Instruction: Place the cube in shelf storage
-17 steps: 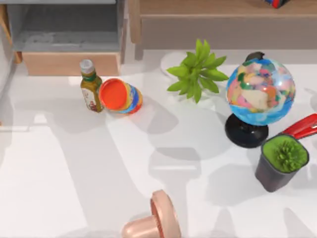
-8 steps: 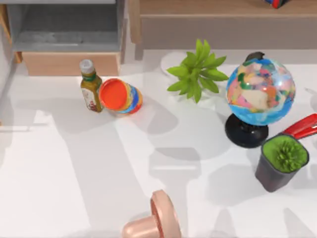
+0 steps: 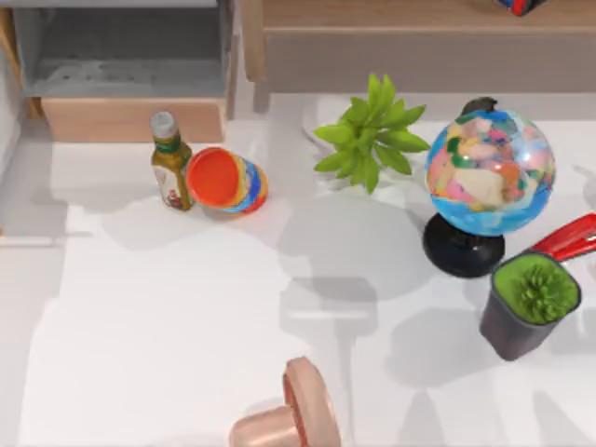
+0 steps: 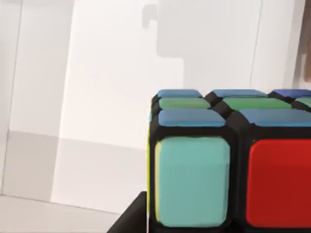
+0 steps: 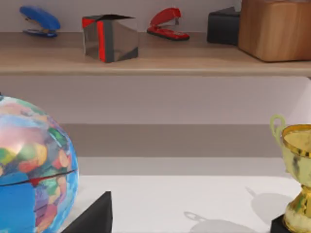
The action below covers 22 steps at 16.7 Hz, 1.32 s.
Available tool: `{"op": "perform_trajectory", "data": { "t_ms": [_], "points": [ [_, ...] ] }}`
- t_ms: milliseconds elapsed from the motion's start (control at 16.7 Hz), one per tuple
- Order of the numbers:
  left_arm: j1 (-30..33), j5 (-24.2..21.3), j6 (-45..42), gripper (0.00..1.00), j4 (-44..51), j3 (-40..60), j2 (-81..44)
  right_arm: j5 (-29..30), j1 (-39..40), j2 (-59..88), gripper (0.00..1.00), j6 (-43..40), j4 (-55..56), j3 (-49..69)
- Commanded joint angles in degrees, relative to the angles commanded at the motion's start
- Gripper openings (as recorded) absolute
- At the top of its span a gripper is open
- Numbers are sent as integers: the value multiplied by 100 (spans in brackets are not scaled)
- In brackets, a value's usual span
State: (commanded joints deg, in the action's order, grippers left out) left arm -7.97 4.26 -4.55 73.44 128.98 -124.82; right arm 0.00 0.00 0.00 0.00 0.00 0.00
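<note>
The cube (image 4: 228, 160), a black grid with teal, red, blue and green squares, sits very close in the left wrist view. A dark finger (image 4: 130, 219) of my left gripper lies against its side, and a white surface lies behind it. The shelf storage (image 3: 419, 14) is a wide light-wood board with a taupe front panel along the table's far edge. The right wrist view faces this shelf board (image 5: 155, 60), which carries staplers, a grey-and-red box and a wooden block. One dark finger (image 5: 92, 216) of my right gripper shows beside the globe (image 5: 29, 165).
On the table stand a bottle (image 3: 170, 163), stacked coloured bowls (image 3: 228, 182), a leafy plant (image 3: 371, 130), the globe (image 3: 489, 172), a dark potted plant (image 3: 531, 303), a red stapler (image 3: 568, 237) and a pink knob (image 3: 293, 414). A grey-lined compartment (image 3: 121, 51) sits far left. A gold trophy (image 5: 294, 179) stands near the shelf.
The shadows over the left of the table have drawn back towards its left edge. Nothing on the table has moved.
</note>
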Motion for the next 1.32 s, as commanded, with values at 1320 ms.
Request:
{"op": "perform_trajectory", "data": {
  "t_ms": [1320],
  "points": [
    [5319, 2461, -208, 0, -9390, -4615, 612, 0, 0, 0, 100, 0, 0, 0]
  ]
}}
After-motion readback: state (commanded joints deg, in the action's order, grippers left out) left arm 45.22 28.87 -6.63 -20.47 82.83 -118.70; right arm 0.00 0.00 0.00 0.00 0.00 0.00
